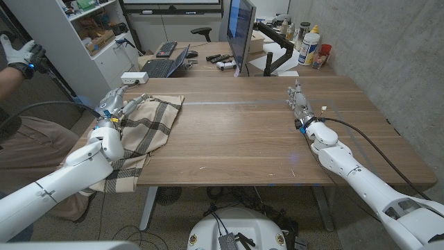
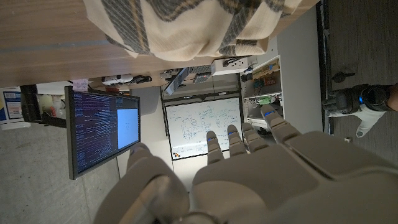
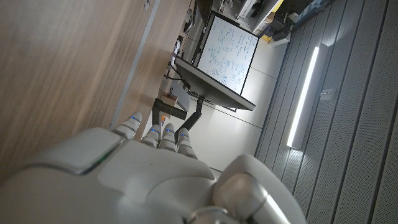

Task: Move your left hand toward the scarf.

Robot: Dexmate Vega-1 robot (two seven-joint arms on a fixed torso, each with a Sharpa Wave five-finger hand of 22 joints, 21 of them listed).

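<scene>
A cream scarf (image 1: 149, 128) with dark plaid stripes lies on the left part of the wooden table (image 1: 243, 139) and hangs over its left front edge. My left hand (image 1: 118, 107) is over the scarf's far left part, fingers stretched out and holding nothing. In the left wrist view the scarf (image 2: 186, 25) bunches at the table edge beyond my left hand (image 2: 249, 174), whose fingers are straight and slightly apart. My right hand (image 1: 300, 105) stands on the right side of the table, far from the scarf, fingers straight and holding nothing. The right wrist view shows the right hand (image 3: 143, 168) beside bare wood.
Behind the table stands a second desk with a monitor (image 1: 241, 31), a laptop (image 1: 166, 64) and bottles (image 1: 310, 45). A white shelf (image 1: 90, 35) is at the far left. A person's gloved hand (image 1: 21, 54) and leg show at the left edge.
</scene>
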